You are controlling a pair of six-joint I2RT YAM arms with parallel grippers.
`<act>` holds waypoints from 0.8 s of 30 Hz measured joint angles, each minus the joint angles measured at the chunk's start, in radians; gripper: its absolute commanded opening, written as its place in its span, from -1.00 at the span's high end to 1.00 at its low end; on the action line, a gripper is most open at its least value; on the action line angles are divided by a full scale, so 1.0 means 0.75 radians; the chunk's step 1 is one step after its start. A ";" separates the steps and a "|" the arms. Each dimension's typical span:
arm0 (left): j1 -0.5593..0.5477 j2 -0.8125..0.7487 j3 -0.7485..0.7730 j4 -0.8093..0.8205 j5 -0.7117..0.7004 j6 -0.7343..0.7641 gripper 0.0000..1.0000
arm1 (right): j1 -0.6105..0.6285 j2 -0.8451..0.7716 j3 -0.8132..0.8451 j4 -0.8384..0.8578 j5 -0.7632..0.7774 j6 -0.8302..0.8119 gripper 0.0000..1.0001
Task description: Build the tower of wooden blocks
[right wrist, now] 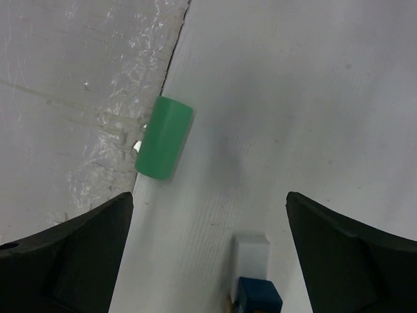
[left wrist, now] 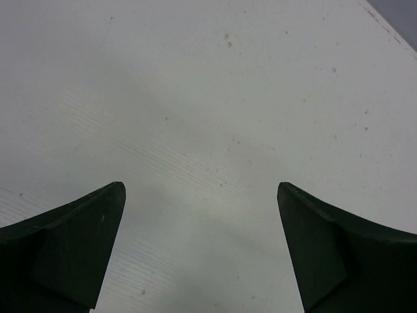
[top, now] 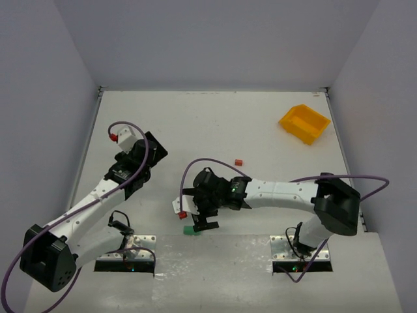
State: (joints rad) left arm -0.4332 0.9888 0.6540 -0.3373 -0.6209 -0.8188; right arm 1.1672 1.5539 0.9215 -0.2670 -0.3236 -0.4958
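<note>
Only right wrist shows blue block [right wrist: 258,297] near green block [right wrist: 164,138]; left pincer [left wrist: 201,187], right pincer [right wrist: 210,195] spread.

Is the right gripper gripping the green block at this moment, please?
No; the green block lies untouched on the table, ahead of the open right gripper.

The round block [right wrist: 164,137] lies near the front of the desk [top: 195,124]; the bin [top: 304,122] sits far back, right.

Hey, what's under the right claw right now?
Below the open right claw: a green block lying flat, and a white piece touching a blue piece. Whatever sits beneath those two is hidden.
</note>
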 measured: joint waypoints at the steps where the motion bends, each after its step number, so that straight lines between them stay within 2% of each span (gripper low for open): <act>1: 0.000 -0.006 -0.001 -0.001 0.000 -0.002 -1.00 | 0.017 0.024 -0.005 0.016 0.011 0.014 -0.97; 11: 0.000 -0.043 -0.018 -0.005 -0.001 -0.009 -1.00 | 0.103 0.165 -0.021 0.120 0.071 0.158 -0.95; 17: 0.000 -0.033 -0.032 -0.009 0.006 -0.012 -1.00 | 0.108 0.225 -0.021 0.170 0.111 0.208 -0.67; 22: 0.000 -0.032 -0.032 -0.008 0.017 -0.012 -1.00 | 0.108 0.253 -0.021 0.207 0.153 0.229 -0.60; 24: 0.000 -0.032 -0.032 -0.009 0.022 -0.012 -1.00 | 0.108 0.263 -0.021 0.219 0.158 0.237 -0.51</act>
State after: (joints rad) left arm -0.4332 0.9649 0.6300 -0.3439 -0.6047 -0.8280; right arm 1.2480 1.7509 0.9058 -0.1027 -0.2050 -0.3179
